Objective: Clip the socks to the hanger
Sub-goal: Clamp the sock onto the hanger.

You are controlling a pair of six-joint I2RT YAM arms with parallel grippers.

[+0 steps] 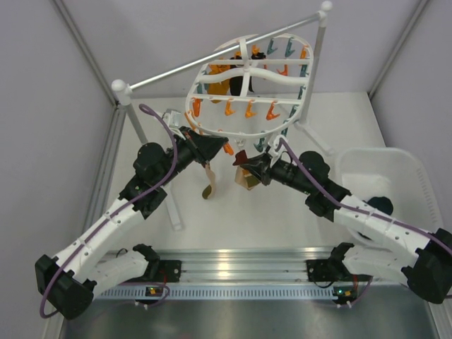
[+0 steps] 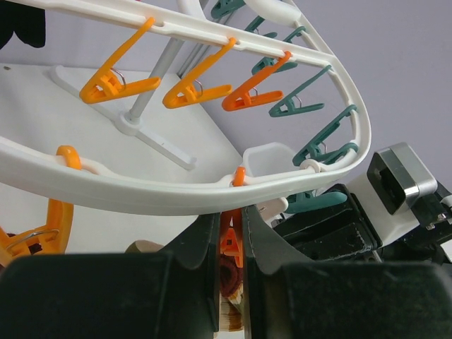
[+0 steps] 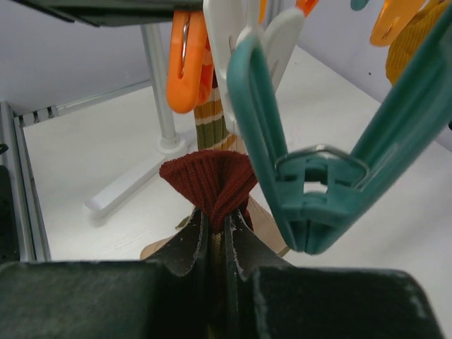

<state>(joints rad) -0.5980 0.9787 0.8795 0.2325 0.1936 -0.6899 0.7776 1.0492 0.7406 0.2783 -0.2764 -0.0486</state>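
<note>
One big white hanger (image 1: 248, 65) hangs up high. Left gripper (image 1: 220, 147) is squeezed on one orange peg (image 2: 230, 244) at its near rim, one striped sock (image 1: 209, 176) dangling beneath. Right gripper (image 3: 215, 219) pinches a second sock (image 3: 208, 180) by its red cuff. Left fingers (image 2: 201, 247) hide whether the peg grips fabric.

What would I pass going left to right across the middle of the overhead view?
white post → striped sock → right gripper, shut on a red-cuffed sock → white bin
</note>
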